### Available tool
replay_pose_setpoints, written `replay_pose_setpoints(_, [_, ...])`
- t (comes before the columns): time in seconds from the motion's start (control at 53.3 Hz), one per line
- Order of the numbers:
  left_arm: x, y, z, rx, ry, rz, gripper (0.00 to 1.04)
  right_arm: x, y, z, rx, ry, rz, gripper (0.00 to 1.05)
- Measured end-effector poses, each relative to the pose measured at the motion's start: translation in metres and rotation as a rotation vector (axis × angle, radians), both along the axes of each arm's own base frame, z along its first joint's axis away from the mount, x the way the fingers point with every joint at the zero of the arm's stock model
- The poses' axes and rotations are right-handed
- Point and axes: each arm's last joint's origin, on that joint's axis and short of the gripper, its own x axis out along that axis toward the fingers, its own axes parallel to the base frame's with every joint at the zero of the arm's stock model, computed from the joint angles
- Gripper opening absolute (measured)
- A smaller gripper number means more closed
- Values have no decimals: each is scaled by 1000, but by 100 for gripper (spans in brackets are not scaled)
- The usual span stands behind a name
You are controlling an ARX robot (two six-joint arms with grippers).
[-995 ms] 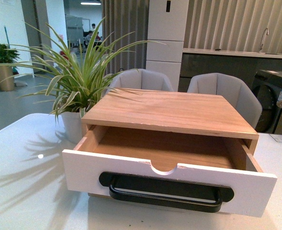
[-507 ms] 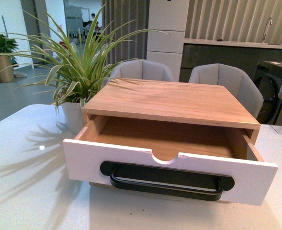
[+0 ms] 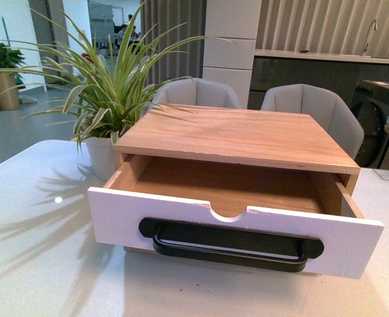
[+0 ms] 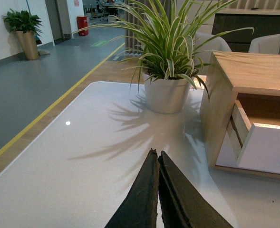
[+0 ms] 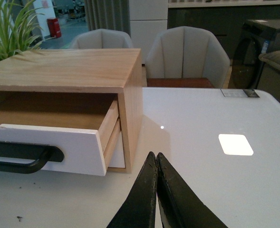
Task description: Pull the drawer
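Drawer (image 3: 234, 228) stays pulled out as before; left gripper (image 4: 158, 159) and right gripper (image 5: 156, 159) pressed together.

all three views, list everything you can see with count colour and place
drawer: one, white front with black bar handle, pulled open from the wooden box
wooden box: one, light wood, on the table
table: one, white, under everything
potted plant: one, green striped leaves in a white pot, at the box's left rear corner
chairs: two, grey, behind the table
floor plant: one, green in a tan pot, far left background
left pincer: one, black, shut, empty, over the table left of the box
right pincer: one, black, shut, empty, right of the box
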Motion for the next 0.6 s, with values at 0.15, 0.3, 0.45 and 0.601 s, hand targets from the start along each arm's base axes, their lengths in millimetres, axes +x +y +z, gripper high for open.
replay_pose_setpoints(0.15, [-6,0,2,0,-7,0,3,-4,0,-1,0,5,-1,2])
replay_pose_setpoints(0.3, [-10,0,2,0,-7,0,3,-13,0,-3,0,8,-1,2])
replay_pose_setpoints(0.45, [-13,0,2,0,-8,0,3,-13,0,-3,0,7,-2,2])
replay_pose_setpoints(0.601, [-17,0,2,0,-9,0,3,-14,0,-3,0,7,-2,2])
